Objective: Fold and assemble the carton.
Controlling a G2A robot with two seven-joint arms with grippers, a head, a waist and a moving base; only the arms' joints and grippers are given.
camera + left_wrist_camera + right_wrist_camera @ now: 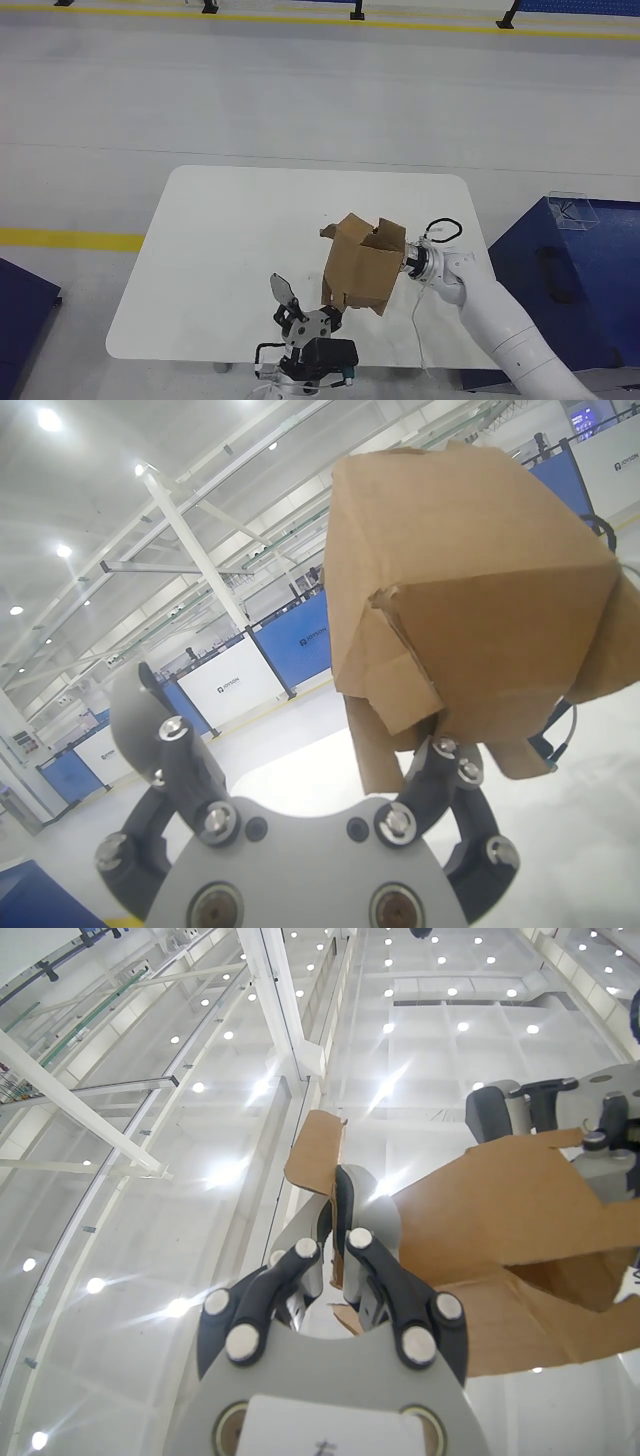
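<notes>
Right gripper (336, 1214) clamps shut on a wall edge of the carton (362, 265), holding it aloft over the near right part of the table (230, 250). Left gripper (280, 717), spread wide, touches a hanging bottom flap with one finger. The body appears opened up, while the flaps look unclosed.

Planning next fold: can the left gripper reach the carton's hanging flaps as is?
Probably yes. The left gripper is open just under the carton, one finger at the flaps, nothing between; the right gripper, shut on another edge, is out of the way.
</notes>
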